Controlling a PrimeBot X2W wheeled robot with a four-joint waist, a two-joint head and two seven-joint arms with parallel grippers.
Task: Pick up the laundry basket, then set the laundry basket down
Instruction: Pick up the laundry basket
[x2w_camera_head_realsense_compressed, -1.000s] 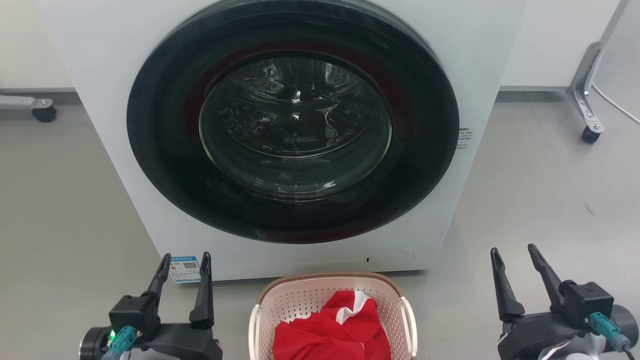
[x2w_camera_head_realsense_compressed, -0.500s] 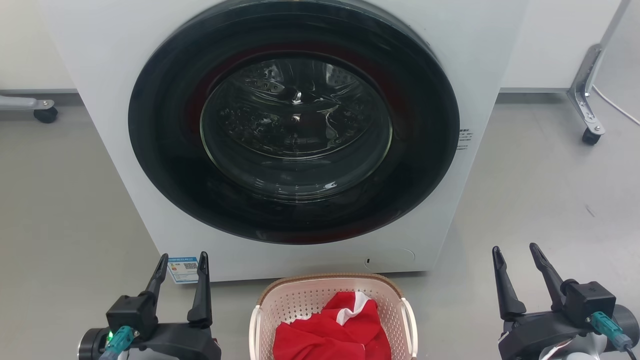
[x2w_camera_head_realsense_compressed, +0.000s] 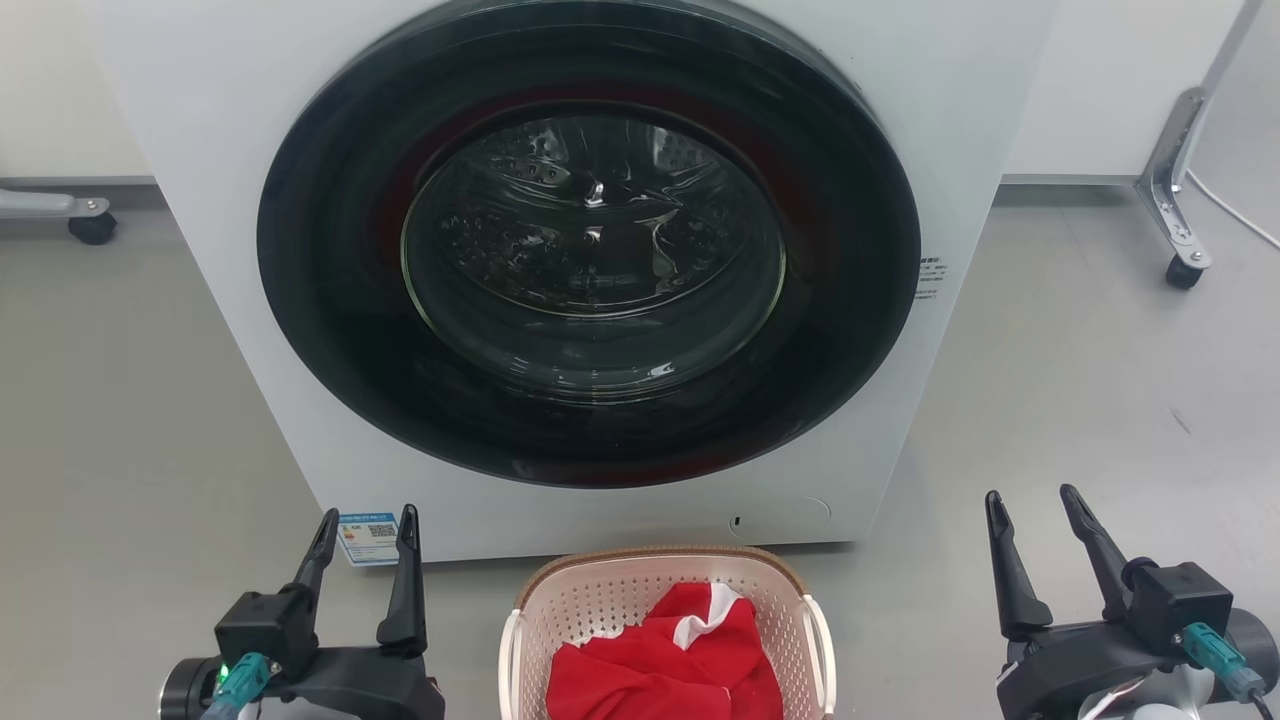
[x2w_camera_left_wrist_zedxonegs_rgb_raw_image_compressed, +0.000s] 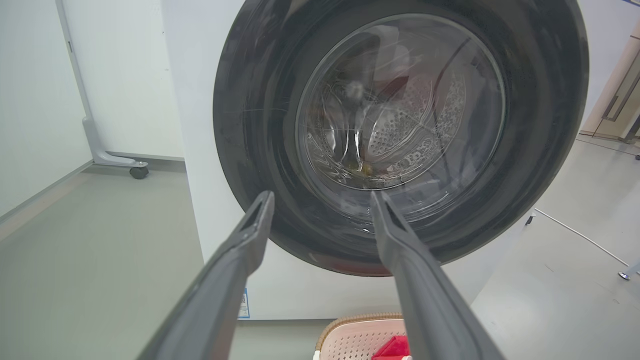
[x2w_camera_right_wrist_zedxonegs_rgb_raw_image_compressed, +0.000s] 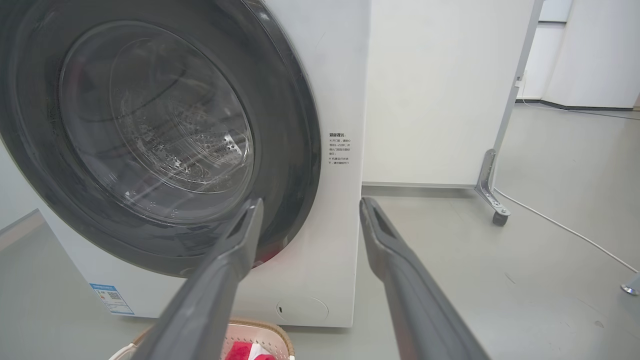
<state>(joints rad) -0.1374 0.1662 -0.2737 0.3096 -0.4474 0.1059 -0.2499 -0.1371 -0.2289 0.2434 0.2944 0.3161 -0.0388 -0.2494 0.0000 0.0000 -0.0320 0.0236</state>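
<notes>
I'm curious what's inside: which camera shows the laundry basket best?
The head view: the laundry basket sits bottom centre, showing brown rim, both white handles and red cloth inside, its near end cut off. Each wrist view catches a corner at its bottom edge.

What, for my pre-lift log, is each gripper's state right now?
Left gripper: open, holding nothing.
Right gripper: open, holding nothing.
</notes>
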